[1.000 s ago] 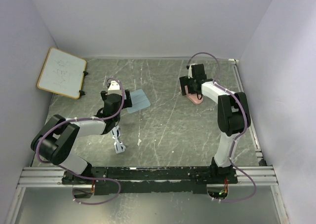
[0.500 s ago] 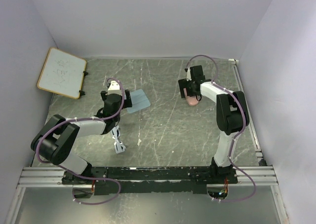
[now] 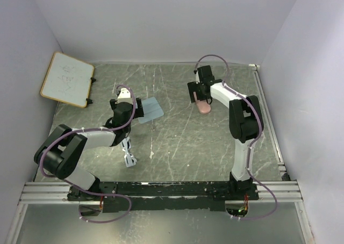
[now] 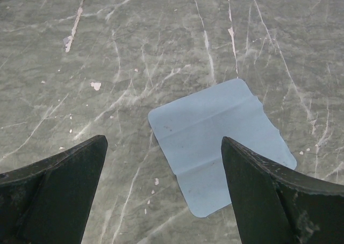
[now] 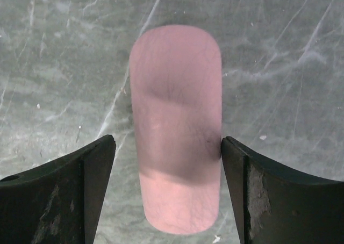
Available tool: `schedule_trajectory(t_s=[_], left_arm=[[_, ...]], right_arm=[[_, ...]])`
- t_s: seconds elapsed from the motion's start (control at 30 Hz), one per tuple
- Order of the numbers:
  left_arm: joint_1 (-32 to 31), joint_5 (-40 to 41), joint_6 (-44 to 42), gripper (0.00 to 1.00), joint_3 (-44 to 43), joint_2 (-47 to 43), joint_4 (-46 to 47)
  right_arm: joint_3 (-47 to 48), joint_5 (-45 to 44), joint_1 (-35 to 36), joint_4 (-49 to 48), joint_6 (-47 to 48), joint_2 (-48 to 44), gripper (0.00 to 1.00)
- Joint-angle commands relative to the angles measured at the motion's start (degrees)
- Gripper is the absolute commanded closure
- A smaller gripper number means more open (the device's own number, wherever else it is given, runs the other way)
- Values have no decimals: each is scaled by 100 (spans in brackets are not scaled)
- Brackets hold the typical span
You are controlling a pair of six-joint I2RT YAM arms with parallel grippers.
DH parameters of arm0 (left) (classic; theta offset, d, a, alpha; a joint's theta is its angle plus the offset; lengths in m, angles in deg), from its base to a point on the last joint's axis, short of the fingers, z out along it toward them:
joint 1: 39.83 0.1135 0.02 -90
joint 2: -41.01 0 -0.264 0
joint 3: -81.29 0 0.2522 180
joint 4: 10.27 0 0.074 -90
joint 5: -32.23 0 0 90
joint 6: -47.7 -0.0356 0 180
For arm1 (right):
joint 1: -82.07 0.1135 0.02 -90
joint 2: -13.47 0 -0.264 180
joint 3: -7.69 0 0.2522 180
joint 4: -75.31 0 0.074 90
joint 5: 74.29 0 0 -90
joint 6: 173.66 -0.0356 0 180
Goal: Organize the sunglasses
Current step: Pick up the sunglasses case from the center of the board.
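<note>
The sunglasses [image 3: 128, 151], a small white-framed pair, lie on the table just in front of my left forearm, in the top view only. My left gripper [image 3: 136, 110] [image 4: 164, 142] is open and hovers at the left edge of a light blue cloth [image 3: 151, 109] [image 4: 220, 147], holding nothing. My right gripper [image 3: 198, 96] [image 5: 167, 142] is open and straddles a pink oblong case [image 3: 203, 106] [image 5: 176, 126] that lies flat. The right finger [image 5: 252, 190] touches the case's side, and a gap separates the left finger [image 5: 80, 190] from it.
A small whiteboard [image 3: 67, 78] leans at the back left corner. White walls close in the table on three sides. A metal rail [image 3: 161, 189] with both arm bases runs along the near edge.
My right arm has swung left, and the pink case has shifted left with it. Its jaws have narrowed slightly. The left arm, cloth and sunglasses have not moved.
</note>
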Motion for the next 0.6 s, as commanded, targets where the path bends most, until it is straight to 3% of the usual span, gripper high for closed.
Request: schedule_trajectory(t_s=[0.0,0.4,0.57], left_arm=[[25,-75,44,1,-176,49,18],[47,-35,27,1,-163,-10,18],[42,-48,47,1,-163,10,28]], right_arm=[[417,-145,5,465,-225,355,20],[570,-291,108,746,-203,483,23],[524,-378,126,697,-161,477,28]])
